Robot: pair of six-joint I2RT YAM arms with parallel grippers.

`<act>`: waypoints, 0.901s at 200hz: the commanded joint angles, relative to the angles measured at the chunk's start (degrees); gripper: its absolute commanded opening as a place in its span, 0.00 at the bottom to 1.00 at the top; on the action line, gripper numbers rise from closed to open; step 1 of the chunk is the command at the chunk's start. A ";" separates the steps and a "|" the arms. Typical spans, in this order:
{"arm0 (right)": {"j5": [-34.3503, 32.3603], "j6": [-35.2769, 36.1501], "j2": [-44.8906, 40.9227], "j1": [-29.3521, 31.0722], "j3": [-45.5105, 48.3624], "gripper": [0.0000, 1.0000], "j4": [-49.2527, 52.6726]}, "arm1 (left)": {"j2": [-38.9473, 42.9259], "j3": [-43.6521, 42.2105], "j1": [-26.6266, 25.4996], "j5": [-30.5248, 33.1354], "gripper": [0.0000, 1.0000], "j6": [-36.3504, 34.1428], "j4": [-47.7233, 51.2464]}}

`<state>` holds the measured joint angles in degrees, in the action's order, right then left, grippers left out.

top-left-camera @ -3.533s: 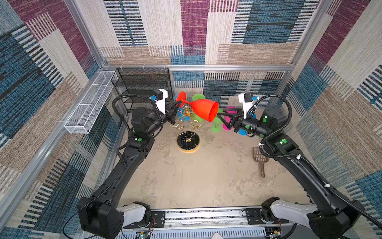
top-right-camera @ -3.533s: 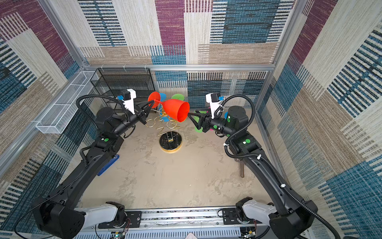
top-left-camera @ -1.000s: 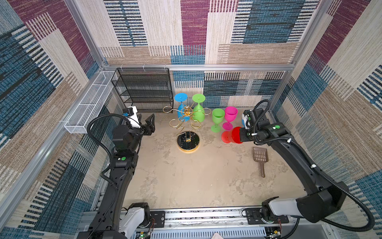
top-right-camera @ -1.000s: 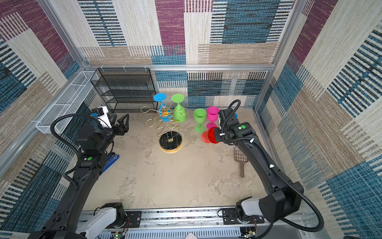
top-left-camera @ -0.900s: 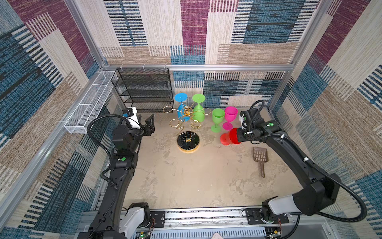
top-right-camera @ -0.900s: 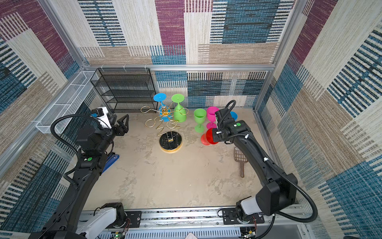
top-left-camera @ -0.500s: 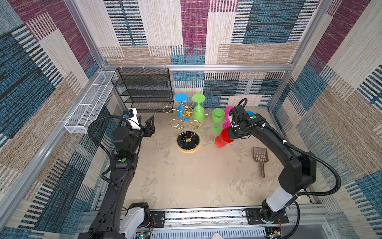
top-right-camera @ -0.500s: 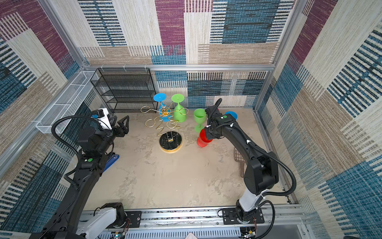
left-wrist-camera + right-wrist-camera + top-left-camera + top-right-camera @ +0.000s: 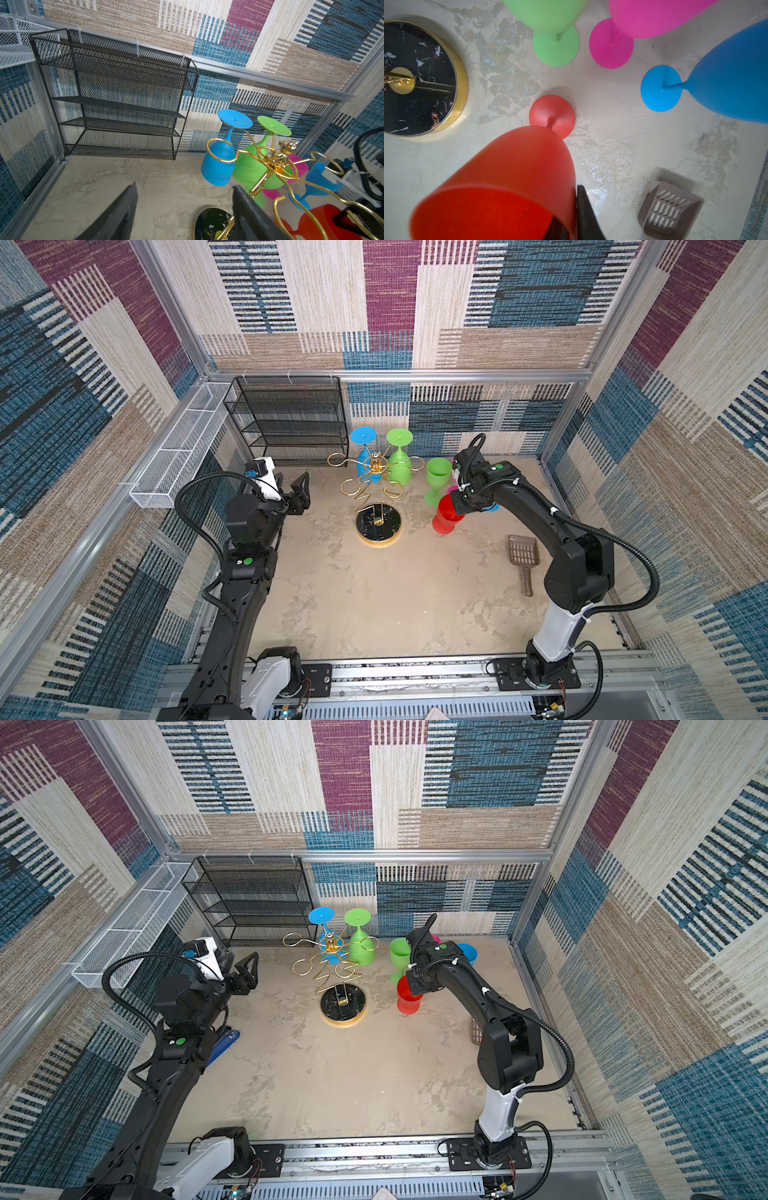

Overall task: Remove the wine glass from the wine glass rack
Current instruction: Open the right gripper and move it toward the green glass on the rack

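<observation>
The red wine glass (image 9: 445, 516) (image 9: 408, 997) (image 9: 517, 166) stands upright with its foot on the table, right of the wine glass rack (image 9: 374, 475) (image 9: 332, 959) (image 9: 278, 160). My right gripper (image 9: 457, 502) (image 9: 414, 986) (image 9: 574, 193) is shut on its rim, one finger inside the bowl and one outside. A blue glass (image 9: 365, 458) and a green glass (image 9: 400, 467) hang upside down on the rack. My left gripper (image 9: 291, 493) (image 9: 239, 969) (image 9: 185, 187) is open and empty, well left of the rack.
Green (image 9: 556, 47), pink (image 9: 611, 43) and blue (image 9: 661, 88) glasses stand upright close behind the red one. A black mesh shelf (image 9: 291, 418) and a white mesh basket (image 9: 178, 448) are at the back left. A brown scoop (image 9: 523, 556) lies at the right.
My right arm swung the red glass rightward and down, turned it upright and set its foot on the table. The left arm opened its gripper and moved left and down.
</observation>
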<state>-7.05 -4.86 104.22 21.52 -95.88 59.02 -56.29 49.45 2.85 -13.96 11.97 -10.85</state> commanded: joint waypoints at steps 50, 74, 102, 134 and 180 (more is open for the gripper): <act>1.72 0.73 -0.85 0.09 -3.61 0.29 -0.99 | 0.13 -0.24 0.31 -1.25 0.74 1.03 -1.08; 4.03 1.63 -2.32 -0.70 -5.64 0.39 -1.85 | 0.26 -0.41 0.44 -0.99 0.74 1.02 -1.09; 9.23 2.31 -7.06 -2.85 -7.64 0.50 -4.87 | 0.35 -0.62 0.40 -0.53 0.74 1.30 -1.19; 22.19 -0.11 -13.58 -5.80 -3.69 0.60 -15.92 | 0.44 -0.80 0.49 -0.55 0.74 1.63 -1.45; 39.86 -9.71 -13.11 -7.27 0.70 0.66 -35.01 | 0.86 -1.29 0.49 -1.24 0.74 2.28 -2.50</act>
<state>20.73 -8.14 89.78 14.41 -95.74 38.41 -55.90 48.45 3.25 -14.17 13.06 -10.92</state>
